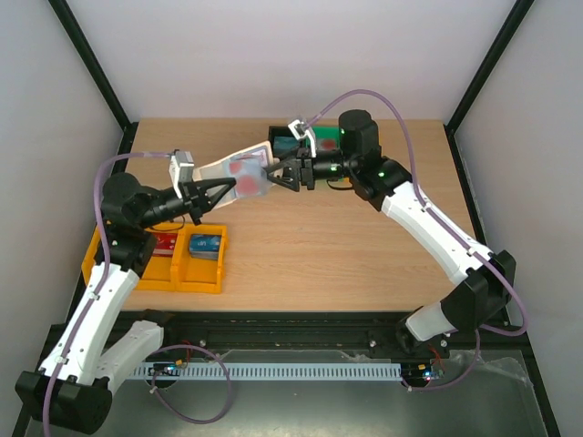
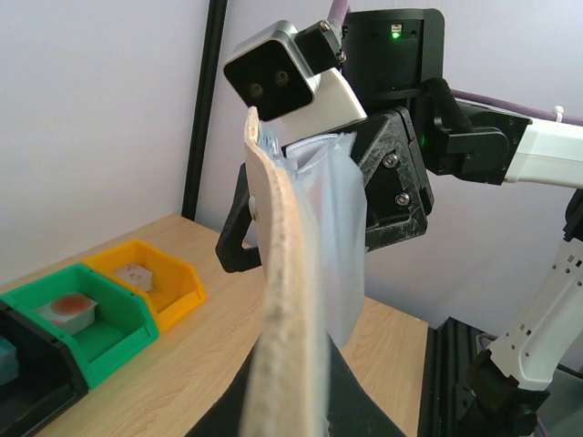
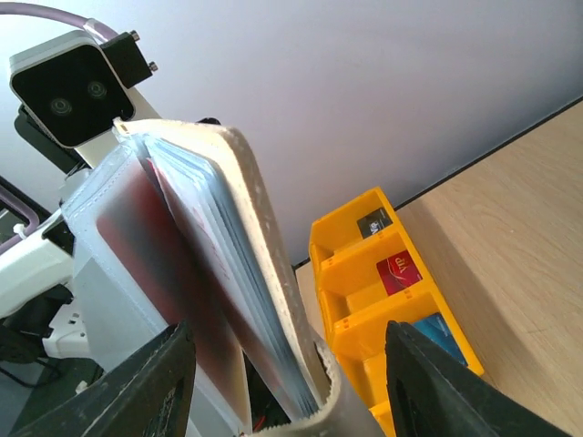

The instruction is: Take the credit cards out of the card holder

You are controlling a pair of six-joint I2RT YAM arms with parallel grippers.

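Left tool [image 1: 221,188] clamped on card holder [image 1: 246,168], holder held up in air above surface [image 1: 319,255]. Right tool [image 1: 284,173] open, fingers flanking holder's far edge. Red VIP card [image 3: 398,271] and dark grey card [image 3: 373,220] lie in separate compartments of yellow bin [image 1: 178,273].

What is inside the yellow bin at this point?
The yellow bin holds a dark grey card, a red VIP card and a blue card, one per compartment. A finger of the right gripper covers its nearest end, so anything there is hidden.
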